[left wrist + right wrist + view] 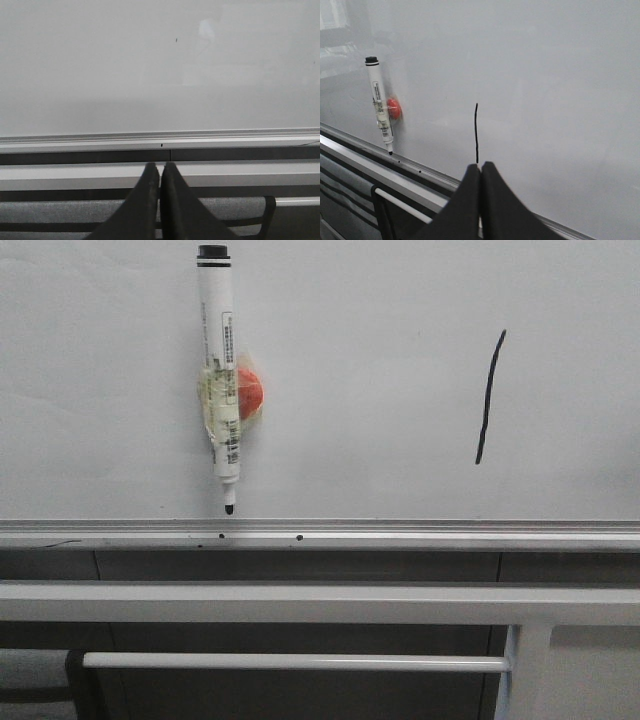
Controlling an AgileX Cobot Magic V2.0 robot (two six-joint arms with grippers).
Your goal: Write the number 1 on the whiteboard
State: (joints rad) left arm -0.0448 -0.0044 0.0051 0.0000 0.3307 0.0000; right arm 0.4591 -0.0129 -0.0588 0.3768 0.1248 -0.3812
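The whiteboard fills the upper front view, with its silver rail below. The number 1 is a thin black slanted stroke right of centre; it also shows in the right wrist view. A white marker with a black cap hangs tip down on the board, taped to an orange-red magnet; the right wrist view shows it too. My right gripper is shut and empty, its tips just below the stroke. My left gripper is shut and empty, facing blank board. Neither gripper shows in the front view.
Small black dots mark the rail under the marker. Below the rail run grey horizontal bars and a white rod with a white post at the right.
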